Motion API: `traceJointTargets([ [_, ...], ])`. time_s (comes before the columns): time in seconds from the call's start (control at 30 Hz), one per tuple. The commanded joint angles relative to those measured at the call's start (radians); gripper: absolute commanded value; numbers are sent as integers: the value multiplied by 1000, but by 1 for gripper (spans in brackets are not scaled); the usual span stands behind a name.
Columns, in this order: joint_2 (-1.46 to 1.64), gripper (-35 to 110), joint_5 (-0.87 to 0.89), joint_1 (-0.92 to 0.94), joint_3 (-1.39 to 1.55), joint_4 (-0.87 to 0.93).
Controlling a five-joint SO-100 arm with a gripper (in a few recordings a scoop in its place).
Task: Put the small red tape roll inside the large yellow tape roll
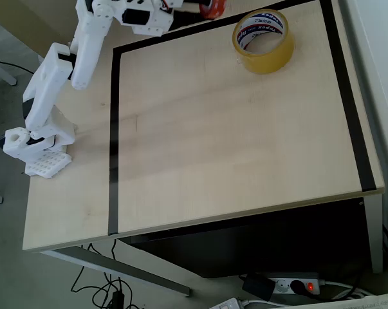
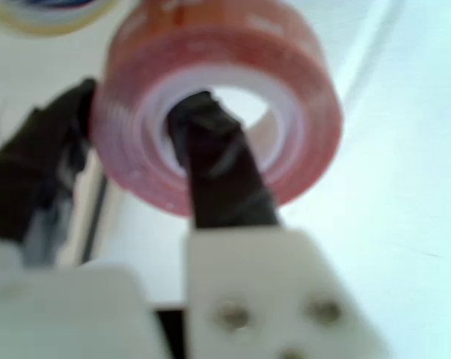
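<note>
Two rolls matter here. Largest, the wide amber-yellow translucent tape roll lies flat near the table's far edge, hole upward. Just left of it in the overhead view, the small glossy red tape roll is pinched by the gripper, one black finger through its pale core. Carrying rightward looks next.

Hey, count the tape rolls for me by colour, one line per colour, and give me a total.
Red tape roll, ring wall between the gripper fingers: 1
Yellow tape roll, on the table: 1
Total: 2
</note>
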Motion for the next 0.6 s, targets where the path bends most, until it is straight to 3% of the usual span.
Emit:
traceJointTargets([
  [0.0,58,0,-12,9,-101,-135],
  [0.57,-199,0,-12,23,-101,-333],
])
